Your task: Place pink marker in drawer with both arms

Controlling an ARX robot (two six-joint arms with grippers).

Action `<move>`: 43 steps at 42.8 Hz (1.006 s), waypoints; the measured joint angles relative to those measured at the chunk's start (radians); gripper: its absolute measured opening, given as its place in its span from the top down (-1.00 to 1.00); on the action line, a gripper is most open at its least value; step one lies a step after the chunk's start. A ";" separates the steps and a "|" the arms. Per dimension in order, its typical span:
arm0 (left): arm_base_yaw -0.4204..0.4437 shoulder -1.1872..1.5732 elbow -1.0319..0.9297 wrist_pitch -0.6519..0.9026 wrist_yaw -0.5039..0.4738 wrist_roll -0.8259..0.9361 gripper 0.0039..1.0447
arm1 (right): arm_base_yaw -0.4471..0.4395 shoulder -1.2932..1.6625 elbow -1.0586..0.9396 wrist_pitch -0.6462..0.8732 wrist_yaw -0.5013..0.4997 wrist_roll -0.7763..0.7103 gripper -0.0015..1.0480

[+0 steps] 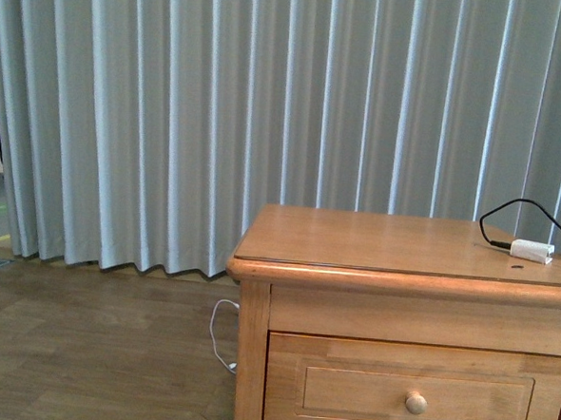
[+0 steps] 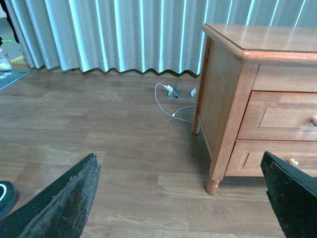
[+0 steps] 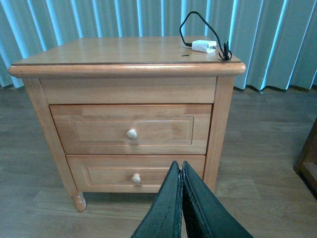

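Left gripper is spread wide above the wood floor, empty, with the cabinet off to its right. On the right wrist camera, the right gripper has its fingers pressed together, empty, facing the closed drawer. Front camera: cabinet top carries a white plug block; the pink marker isn't visible, possibly out of frame.

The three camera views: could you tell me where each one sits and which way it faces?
Front view: on the body, facing the cabinet and curtain; no arm shows.
Left wrist view: low, beside the cabinet's side; the open left gripper frames the floor.
Right wrist view: facing the upper drawer; the shut right gripper shows.
All share the cabinet; front and right wrist views share the white plug.
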 joint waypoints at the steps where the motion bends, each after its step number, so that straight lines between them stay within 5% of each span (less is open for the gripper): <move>1: 0.000 0.000 0.000 0.000 0.000 0.000 -0.88 | 0.000 -0.007 0.000 -0.007 0.000 0.000 0.97; 7: 0.000 0.000 0.000 0.000 0.000 0.000 -0.88 | 0.000 -0.161 0.001 -0.188 -0.002 0.000 0.97; 17: 0.000 0.000 0.000 0.000 0.000 0.000 -0.88 | 0.000 -0.188 0.001 -0.195 -0.002 -0.001 0.97; 23: 0.000 0.000 0.000 0.000 0.000 0.000 -0.88 | 0.000 -0.188 0.001 -0.195 -0.002 -0.002 0.56; 35: 0.000 0.000 0.000 0.000 0.000 0.000 -0.88 | 0.000 -0.188 0.001 -0.195 -0.002 -0.002 -0.62; 39: 0.000 0.000 0.000 0.000 0.000 0.000 -0.88 | 0.000 -0.188 0.001 -0.195 -0.002 -0.001 -0.86; 43: 0.000 0.000 0.000 0.000 0.000 0.000 -0.88 | 0.000 -0.188 0.001 -0.195 -0.002 -0.002 -0.81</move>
